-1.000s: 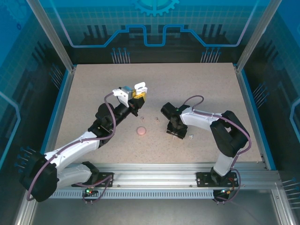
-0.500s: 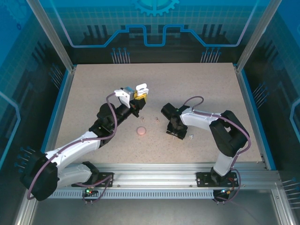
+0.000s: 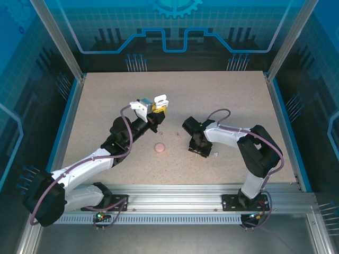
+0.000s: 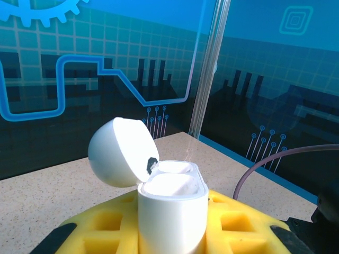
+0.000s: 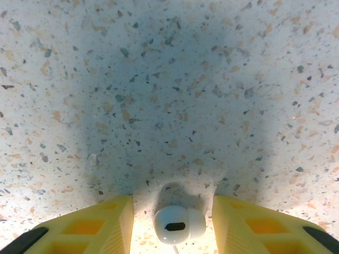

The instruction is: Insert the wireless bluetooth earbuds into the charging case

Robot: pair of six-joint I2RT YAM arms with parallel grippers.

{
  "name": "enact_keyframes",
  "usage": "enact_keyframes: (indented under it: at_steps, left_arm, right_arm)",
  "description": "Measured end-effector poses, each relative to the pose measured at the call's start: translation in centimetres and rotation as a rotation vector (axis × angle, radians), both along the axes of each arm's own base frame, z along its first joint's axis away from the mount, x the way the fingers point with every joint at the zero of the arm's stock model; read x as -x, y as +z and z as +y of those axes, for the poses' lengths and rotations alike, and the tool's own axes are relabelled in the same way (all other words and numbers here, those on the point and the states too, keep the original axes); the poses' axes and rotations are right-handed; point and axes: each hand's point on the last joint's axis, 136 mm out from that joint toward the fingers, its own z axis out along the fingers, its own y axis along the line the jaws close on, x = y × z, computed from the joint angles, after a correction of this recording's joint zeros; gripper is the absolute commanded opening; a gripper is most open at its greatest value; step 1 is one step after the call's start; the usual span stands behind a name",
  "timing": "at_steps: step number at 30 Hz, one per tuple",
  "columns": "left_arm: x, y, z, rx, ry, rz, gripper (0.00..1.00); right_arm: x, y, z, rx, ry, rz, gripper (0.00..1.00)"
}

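R gripper (image 5: 172, 207), jaws apart astride an earbud (image 5: 179, 225) lying on the table (image 5: 159, 79) right of centre, shd centre & pinch gently so it won't squirt out; L gripper (image 3: 157, 109) clamps the lid-open charging case (image 4: 172, 206) further left

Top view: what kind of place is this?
Most likely a robot test cell in a lab. Two white-and-black robot arms, left and right, are bolted to a silver metal rail at a speckled beige tabletop's edge, and blue walls with circuit patterns box it in.
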Motion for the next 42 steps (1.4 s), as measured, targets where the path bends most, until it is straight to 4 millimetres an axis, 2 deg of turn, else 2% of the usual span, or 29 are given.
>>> enact_keyframes:
  at_steps: [28, 38, 42]
  left_arm:
    - [0.18, -0.04, -0.28, -0.001, -0.008, 0.001, 0.00]
    - [0.19, -0.10, -0.33, -0.002, -0.010, 0.002, 0.00]
    - [0.21, -0.12, -0.39, -0.002, -0.011, 0.003, 0.00]
  right_arm:
    - [0.24, 0.02, 0.03, 0.010, 0.021, -0.022, 0.39]
    - [0.47, 0.05, 0.00, 0.010, 0.024, -0.021, 0.30]
    - [0.73, 0.08, 0.16, 0.005, 0.030, -0.018, 0.30]
